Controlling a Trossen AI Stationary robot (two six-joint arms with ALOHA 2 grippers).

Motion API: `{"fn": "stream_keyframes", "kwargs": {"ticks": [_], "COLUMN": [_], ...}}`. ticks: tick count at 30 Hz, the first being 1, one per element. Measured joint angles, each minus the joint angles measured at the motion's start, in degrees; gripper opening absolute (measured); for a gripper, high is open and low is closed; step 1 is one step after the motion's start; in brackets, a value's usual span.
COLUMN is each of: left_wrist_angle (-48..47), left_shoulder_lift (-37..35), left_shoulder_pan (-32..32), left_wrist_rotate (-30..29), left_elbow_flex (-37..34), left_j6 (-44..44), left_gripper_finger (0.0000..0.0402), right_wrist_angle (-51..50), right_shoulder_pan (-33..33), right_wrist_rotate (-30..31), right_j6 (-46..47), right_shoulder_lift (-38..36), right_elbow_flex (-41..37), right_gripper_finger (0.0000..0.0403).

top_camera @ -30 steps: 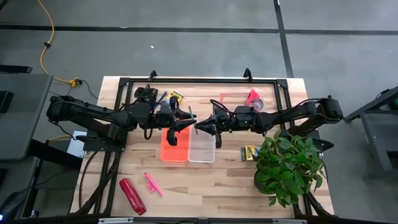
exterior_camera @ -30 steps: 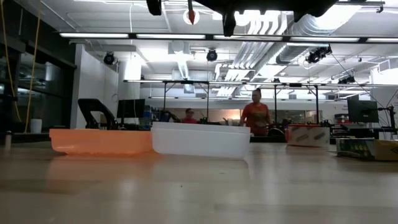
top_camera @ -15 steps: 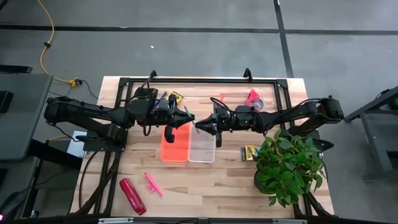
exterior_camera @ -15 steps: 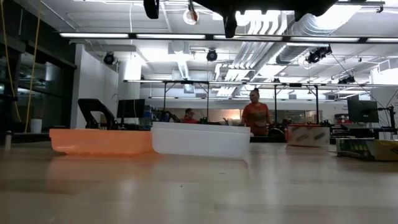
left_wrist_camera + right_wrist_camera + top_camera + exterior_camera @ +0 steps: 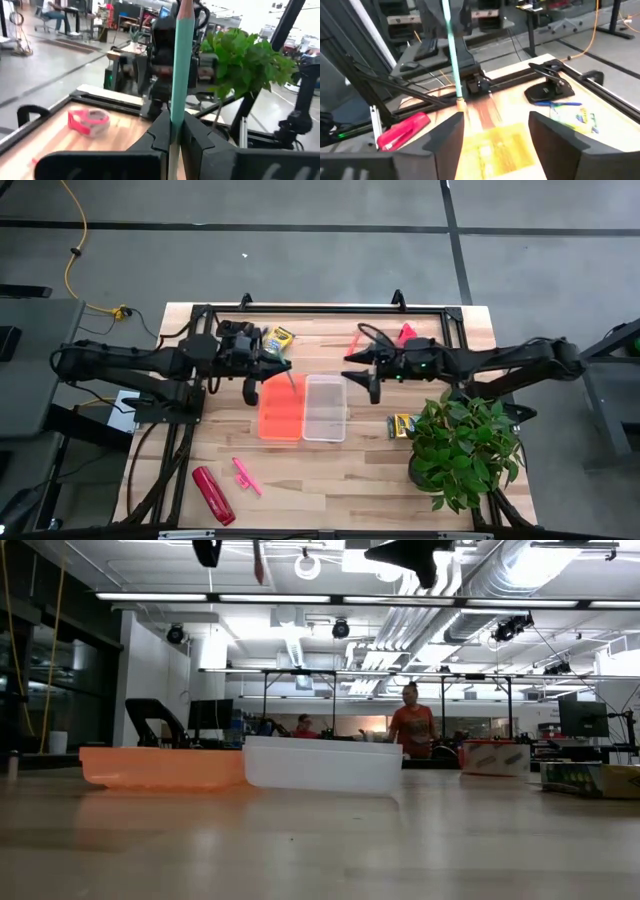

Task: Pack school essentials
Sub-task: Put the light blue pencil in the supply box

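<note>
While the left pincer (image 5: 175, 132) pinches a thin green pencil (image 5: 178, 60) that stands between its pressed-together fingers, it hangs above the far edge of the shallow orange plastic tray (image 5: 281, 407) on the wooden bench (image 5: 340, 470). In the high view the pencil (image 5: 290, 374) slants from the pincer (image 5: 283, 365) over that tray. The right pincer (image 5: 362, 365) is spread wide and empty, raised above the bench just past the far end of the clear plastic tray (image 5: 325, 407), which sits touching the orange one.

A small yellow-and-green crayon box (image 5: 279, 337) lies behind the left pincer near the far edge, with what seems to be a blue pen (image 5: 561, 104) beside it, hard to make out from above. A second crayon box (image 5: 401, 424) lies beside the leafy green potted plant (image 5: 463, 443). A pink tape roll (image 5: 411, 341) rests near the right arm. At the near edge lie a short pink marker (image 5: 246, 475) and a long red glossy object (image 5: 213, 494), close together.
</note>
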Motion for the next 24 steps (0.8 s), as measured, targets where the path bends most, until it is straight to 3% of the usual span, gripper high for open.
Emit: {"fn": "stream_keyframes", "kwargs": {"ticks": [4, 8, 14, 24], "left_wrist_angle": [2.93, 5.17, 5.71, 5.38], "left_shoulder_lift": [-2.17, -4.22, -6.15, -6.68], "left_shoulder_pan": [-1.98, -3.77, -4.09, -4.07], "left_wrist_rotate": [-1.58, -3.19, -3.72, -3.74], "left_elbow_flex": [-4.31, -7.16, -7.31, -7.32], "left_j6": [-3.26, -3.77, -3.76, -4.47], "left_gripper_finger": [0.0006, 0.0006, 0.0006, 0.0006], "right_wrist_angle": [-2.31, 3.47, 14.5, 14.39], "right_shoulder_pan": [0.53, 1.22, 1.22, 1.22], "right_wrist_rotate": [1.9, 4.72, 4.56, 4.29], "right_j6": [0.8, 1.04, -2.74, -4.09], "right_shoulder_lift": [-3.74, -6.64, -8.3, -8.41], "right_elbow_flex": [-1.61, -6.22, -10.6, -10.62], "right_gripper_finger": [0.0226, 0.0226, 0.0226, 0.0226]}}
